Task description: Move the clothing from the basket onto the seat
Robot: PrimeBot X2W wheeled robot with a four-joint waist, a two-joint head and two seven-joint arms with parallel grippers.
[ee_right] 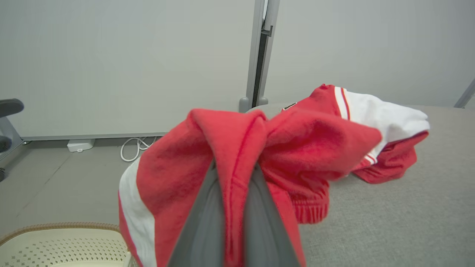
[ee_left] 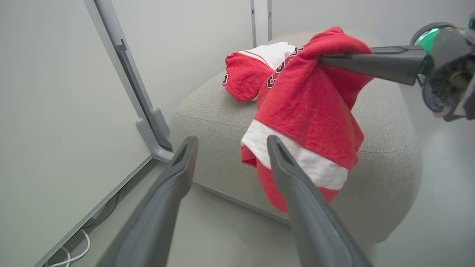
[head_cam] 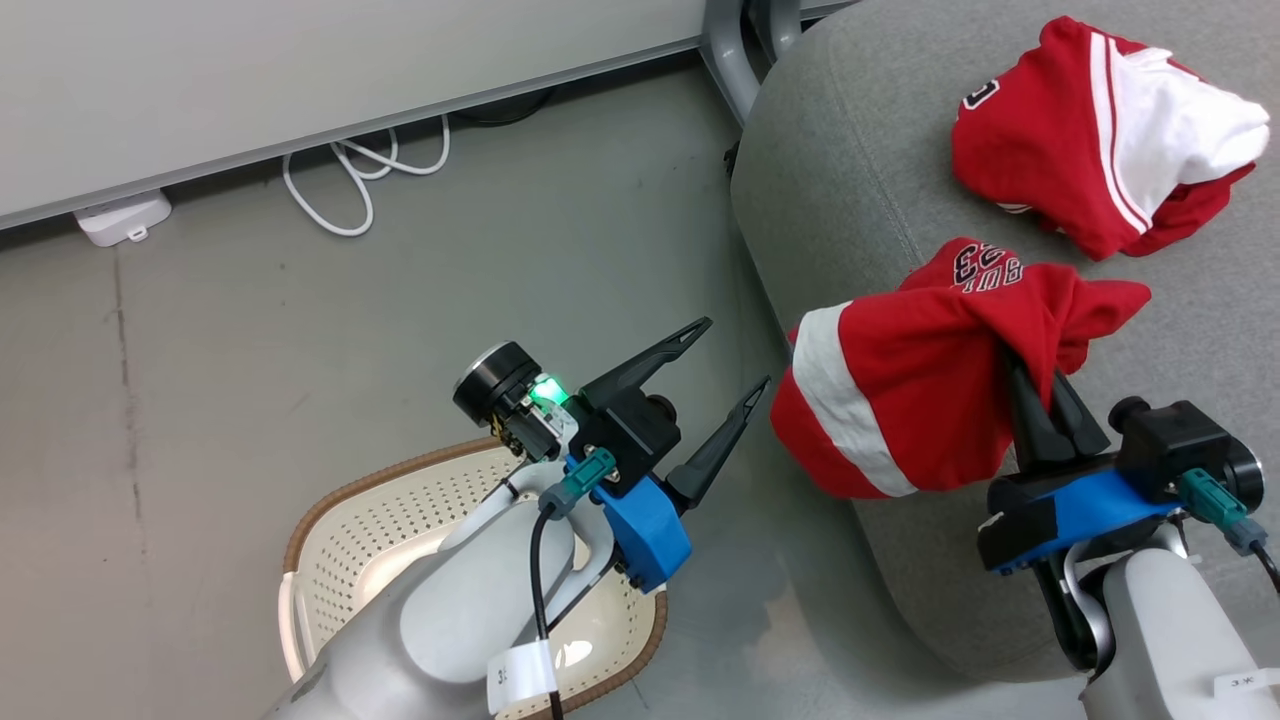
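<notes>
One red jersey [head_cam: 1090, 140] with a white panel lies bunched on the light-grey seat [head_cam: 860, 190] at the upper right. A second red jersey [head_cam: 900, 400] with a white stripe hangs over the seat's near edge, and my right gripper [head_cam: 1035, 375] is shut on its fabric; the right wrist view has the cloth [ee_right: 237, 148] draped over both fingers. My left gripper [head_cam: 735, 355] stands open above the floor, left of the hanging jersey, holding nothing. The cream basket [head_cam: 340, 540] with its brown rim sits on the floor under my left forearm, which covers much of it.
A white cable [head_cam: 350, 180] and a white power block [head_cam: 120, 215] lie on the grey floor by the wall panel. A grey metal post foot [head_cam: 735, 50] stands beside the seat's far corner.
</notes>
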